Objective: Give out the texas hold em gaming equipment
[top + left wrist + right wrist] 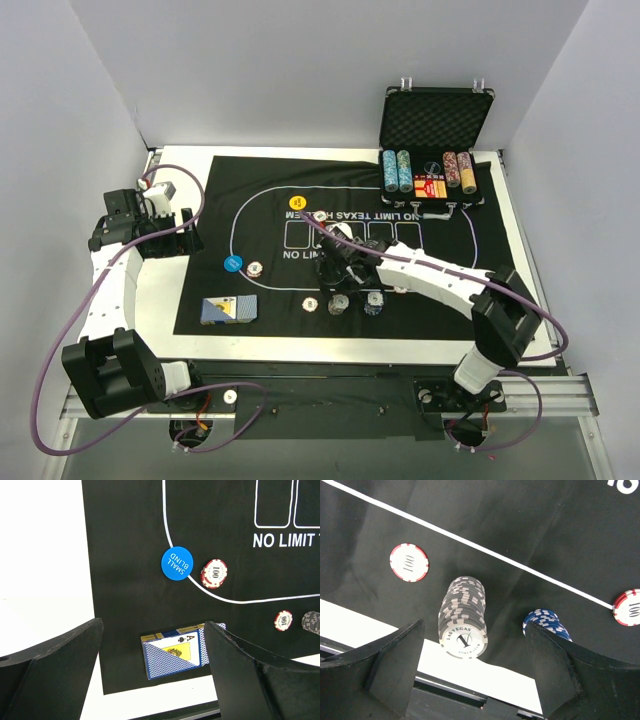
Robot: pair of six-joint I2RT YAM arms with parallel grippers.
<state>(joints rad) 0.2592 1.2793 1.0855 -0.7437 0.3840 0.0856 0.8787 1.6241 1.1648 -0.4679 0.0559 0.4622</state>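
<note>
Black felt mat (260,180) covers most of the white table (300,347). In the right wrist view a grey chip stack (463,617) stands at centre frame, close to the mat's edge. It sits between the fingers of the right gripper (475,675) and touches neither; those jaws are spread wide with nothing in them. A blue chip stack (547,624) stands just beside the right-hand finger, and a red-edged 100 chip (409,562) lies flat at upper left.

In the left wrist view the left gripper (155,680) is also spread wide and empty. The deck of cards (175,652), an ace face up on it, lies at lower centre. Higher up, the blue small-blind disc (176,563) lies just beside another 100 chip (214,573).

From overhead, the yellow disc (296,203) lies upper centre on the mat, and the open case (435,118) at upper right holds rows of chips.
</note>
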